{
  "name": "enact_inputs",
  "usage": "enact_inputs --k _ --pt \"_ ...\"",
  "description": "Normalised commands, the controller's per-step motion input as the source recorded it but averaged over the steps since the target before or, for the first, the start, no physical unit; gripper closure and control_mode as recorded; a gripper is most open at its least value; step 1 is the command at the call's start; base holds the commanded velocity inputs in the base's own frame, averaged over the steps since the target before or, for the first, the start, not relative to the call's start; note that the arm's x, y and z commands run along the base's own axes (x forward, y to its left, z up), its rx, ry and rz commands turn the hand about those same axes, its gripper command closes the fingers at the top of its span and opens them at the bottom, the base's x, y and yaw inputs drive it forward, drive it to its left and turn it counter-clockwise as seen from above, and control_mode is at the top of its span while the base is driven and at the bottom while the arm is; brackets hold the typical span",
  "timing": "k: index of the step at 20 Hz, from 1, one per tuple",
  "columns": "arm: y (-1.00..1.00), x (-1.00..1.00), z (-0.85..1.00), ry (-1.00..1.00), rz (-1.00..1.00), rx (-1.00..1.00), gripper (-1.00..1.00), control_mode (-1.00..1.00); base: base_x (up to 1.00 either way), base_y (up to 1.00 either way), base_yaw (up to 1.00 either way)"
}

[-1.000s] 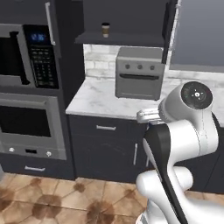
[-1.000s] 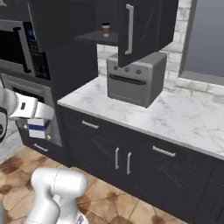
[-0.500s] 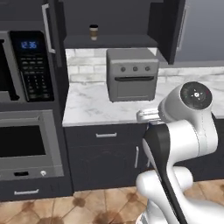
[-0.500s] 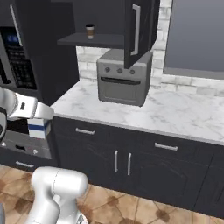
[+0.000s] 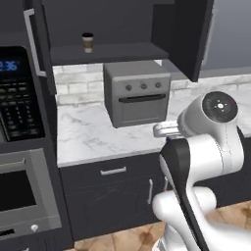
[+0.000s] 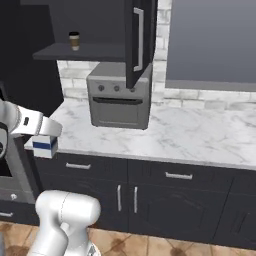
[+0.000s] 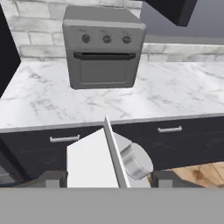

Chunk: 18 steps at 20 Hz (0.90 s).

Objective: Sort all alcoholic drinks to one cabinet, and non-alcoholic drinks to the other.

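Note:
My gripper (image 6: pixel 44 142) is shut on the small white-and-blue milk carton (image 6: pixel 45 146), held low in front of the counter edge. In the hand view the carton's white gable top and round cap (image 7: pixel 97 161) sit between the two dark fingertips (image 7: pixel 53 179). The brown coffee cup (image 5: pixel 87 42) with its black lid stands on the dark shelf of the open black wall cabinet (image 5: pixel 110 52). The cup (image 6: pixel 74 40) is well above and beyond the gripper. The cabinet door (image 6: pixel 138 41) with its silver bar handle hangs open.
A grey toaster oven (image 5: pixel 138 93) stands on the marble counter (image 5: pixel 91 139) under the open cabinet. A black microwave panel (image 5: pixel 18 96) and a built-in oven (image 5: pixel 19 196) fill the left. Black drawers and doors (image 6: pixel 150 192) run below the counter.
The whole picture has shifted and grown: the base has driven nearer the counter and toaster oven. The carton stays in my gripper as before.

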Motion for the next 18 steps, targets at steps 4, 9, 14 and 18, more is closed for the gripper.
enact_inputs --k 4,9,14,18 --pt "0.00 0.00 0.00 0.00 0.00 0.00 1.00 1.00 0.66 0.34 -0.15" --pt "0.00 0.00 0.00 0.00 0.00 0.00 1.00 1.00 0.56 0.40 -0.04" --pt "0.00 0.00 0.00 0.00 0.00 0.00 1.00 1.00 0.52 0.16 0.02" --pt "0.00 0.00 0.00 0.00 0.00 0.00 1.00 1.00 0.36 0.00 0.08"
